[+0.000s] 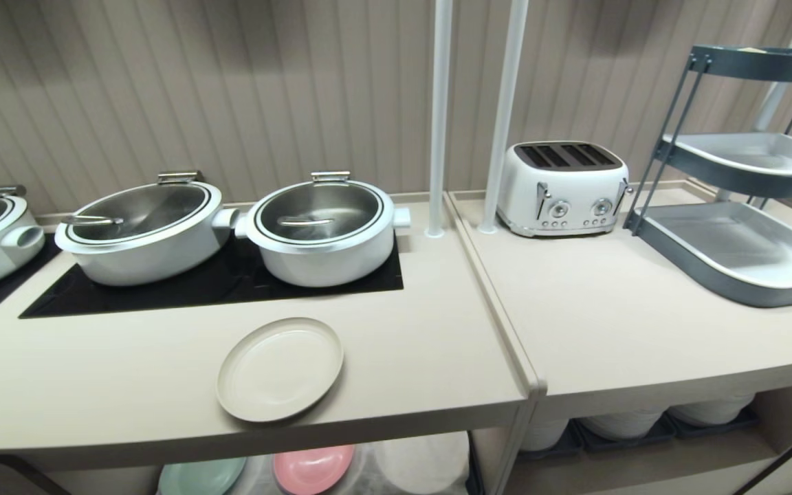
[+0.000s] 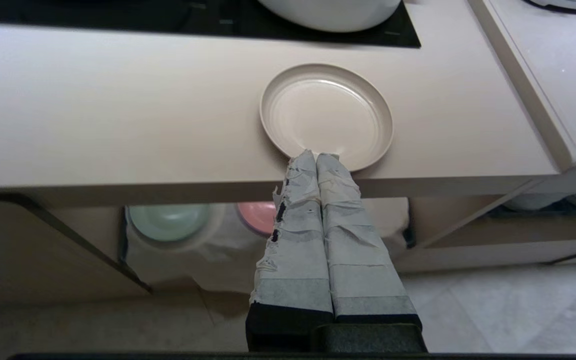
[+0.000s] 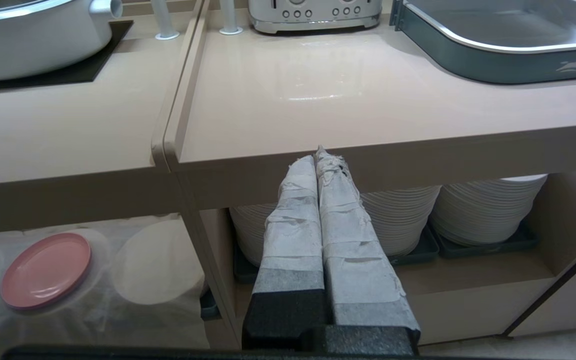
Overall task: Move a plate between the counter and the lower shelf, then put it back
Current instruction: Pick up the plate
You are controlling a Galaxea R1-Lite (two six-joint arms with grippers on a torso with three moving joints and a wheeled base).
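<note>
Right, the plate (image 1: 280, 368) sits flat on the counter (image 1: 114, 364) near its front edge, and the left gripper (image 2: 316, 156) hangs just before it, fingers pressed together, holding nothing. It'll want to spread wide and pinch the near rim squarely.

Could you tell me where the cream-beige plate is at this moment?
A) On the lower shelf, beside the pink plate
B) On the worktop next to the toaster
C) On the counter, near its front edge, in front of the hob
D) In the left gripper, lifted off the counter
C: the plate lies flat on the counter near its front edge, in front of the black hob panel; the left gripper is shut and holds nothing.
</note>
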